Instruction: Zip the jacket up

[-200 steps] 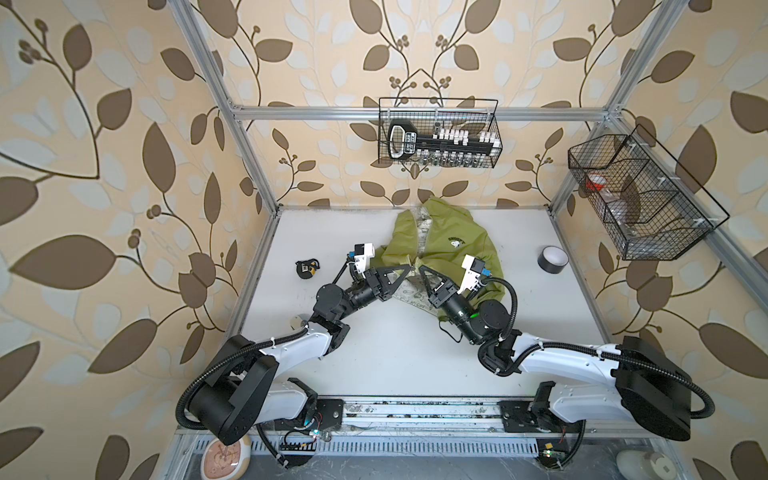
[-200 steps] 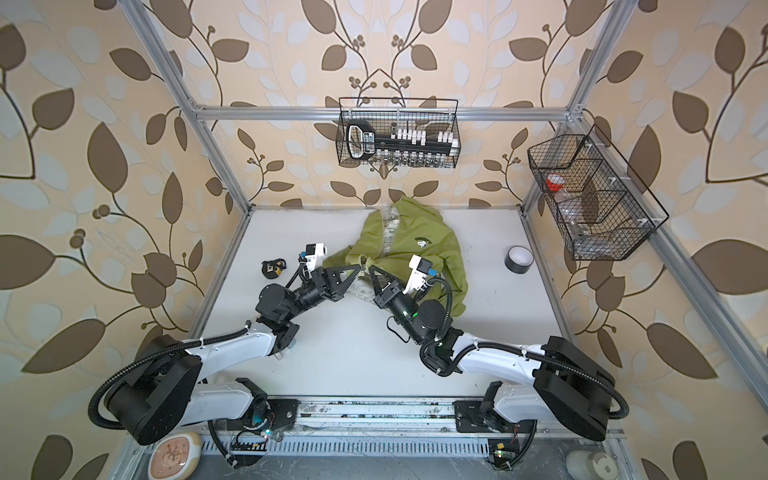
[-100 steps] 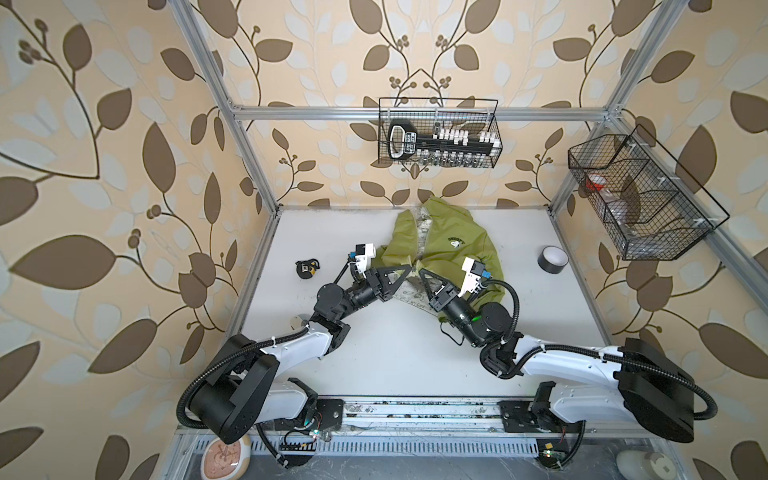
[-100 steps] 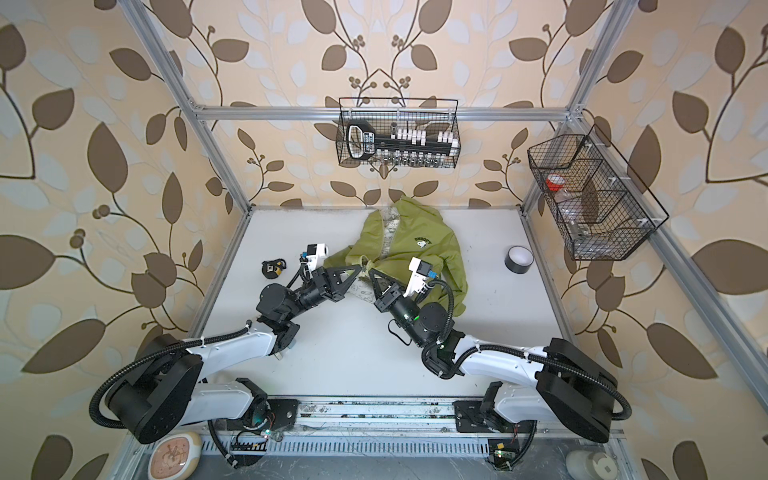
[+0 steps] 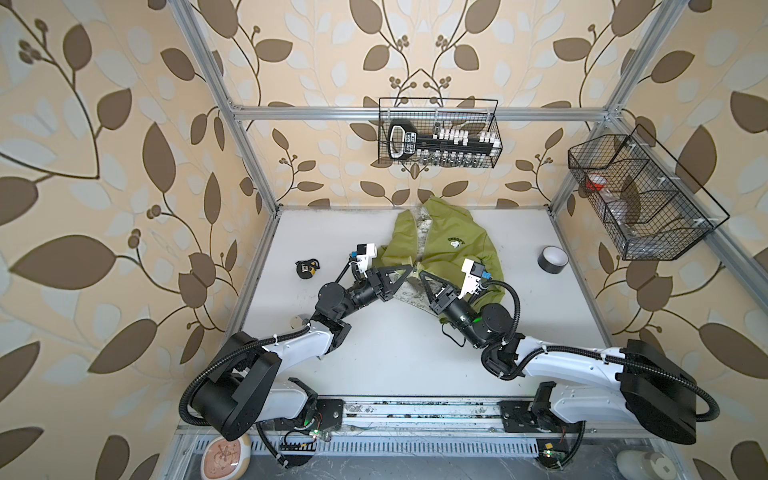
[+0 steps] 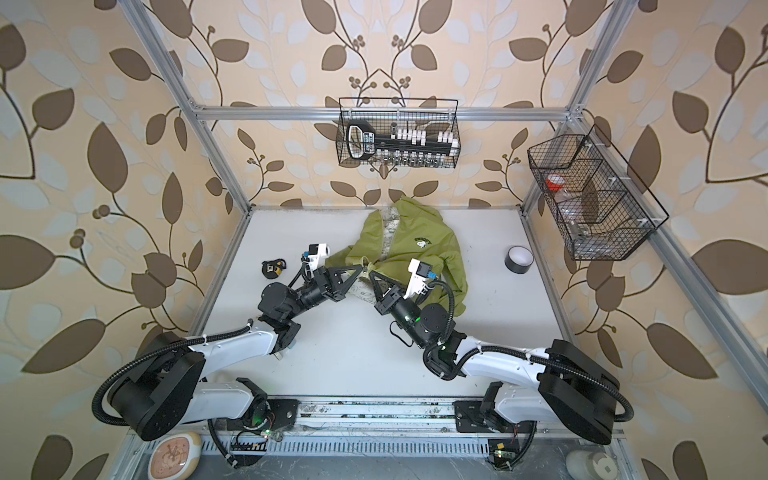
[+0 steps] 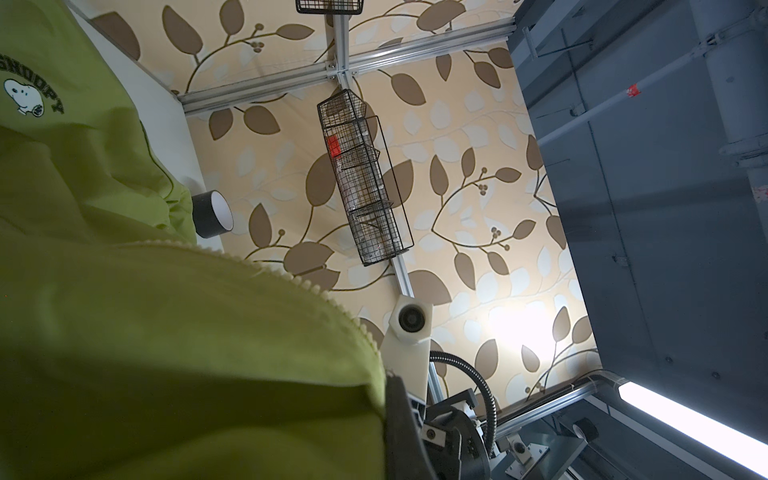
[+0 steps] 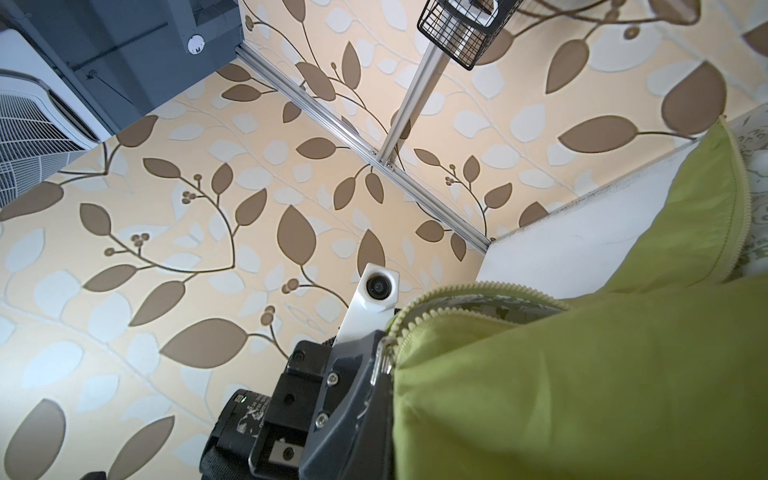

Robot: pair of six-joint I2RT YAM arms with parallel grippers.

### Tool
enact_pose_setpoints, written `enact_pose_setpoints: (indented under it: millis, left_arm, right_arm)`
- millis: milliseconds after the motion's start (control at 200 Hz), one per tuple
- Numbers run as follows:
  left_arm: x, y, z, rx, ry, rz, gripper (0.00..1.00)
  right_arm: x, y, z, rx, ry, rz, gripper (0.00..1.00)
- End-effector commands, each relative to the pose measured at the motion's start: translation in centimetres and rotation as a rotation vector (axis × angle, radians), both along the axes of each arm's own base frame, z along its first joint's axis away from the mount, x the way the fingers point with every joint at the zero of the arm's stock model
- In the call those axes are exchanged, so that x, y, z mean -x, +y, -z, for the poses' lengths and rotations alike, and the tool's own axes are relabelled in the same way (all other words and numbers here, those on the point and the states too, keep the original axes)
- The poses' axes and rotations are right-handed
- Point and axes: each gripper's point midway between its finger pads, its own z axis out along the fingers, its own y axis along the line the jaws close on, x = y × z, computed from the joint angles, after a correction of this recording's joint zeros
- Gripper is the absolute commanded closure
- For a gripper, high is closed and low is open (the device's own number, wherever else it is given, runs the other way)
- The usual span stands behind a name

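White bench (image 5: 395,345), leaf-papered walls (image 5: 332,158), hung wire basket (image 5: 438,133), tape roll (image 5: 552,259) at right, lime jacket (image 5: 453,249) at back, left pincer (image 5: 409,271) and right pincer (image 5: 422,275) clamped on its hem.

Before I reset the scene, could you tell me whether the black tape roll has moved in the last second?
No. The black tape roll lies just where it did, the same gap from the side wire basket in a top view.

White table (image 5: 390,357) carried a crumpled lime-green jacket (image 5: 449,253). In both top views, a black tape roll (image 5: 552,260) lay well right of the jacket, and a small black-and-yellow object (image 5: 306,269) well to its left.
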Motion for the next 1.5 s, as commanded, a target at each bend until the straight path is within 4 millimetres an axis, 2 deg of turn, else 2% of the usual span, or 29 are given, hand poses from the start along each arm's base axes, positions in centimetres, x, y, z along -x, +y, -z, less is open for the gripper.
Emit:
enact_pose_setpoints:
  millis: [0,135,635,1025,1320,1494]
  left_arm:
    - [-0.1,0.8,-4.5,0.093,-0.133,-0.035,1.0]
    - [-0.1,0.8,-4.2,0.088,-0.126,-0.035,1.0]
    - [-0.3,0.8,-3.7,0.08,-0.12,-0.046,1.0]
    - [-0.4,0.8,-3.0,0.068,-0.107,-0.047,1.0]
    - [-0.4,0.7,-2.5,0.061,-0.096,-0.043,1.0]
    - [-0.4,0.9,-1.9,0.054,-0.087,-0.055,1.0]
  right_arm:
    - [1.6,0.5,1.0,0.03,-0.007,-0.075,1.0]
    - [1.6,0.0,1.5,0.035,0.004,-0.078,1.0]
    - [2.2,0.6,1.9,0.051,0.008,-0.11,1.0]
    - [2.7,0.7,3.5,0.076,0.035,-0.121,1.0]
    - [2.9,0.4,3.1,0.063,0.035,-0.121,1.0]
    - [3.1,0.6,3.8,0.074,0.056,-0.148,1.0]
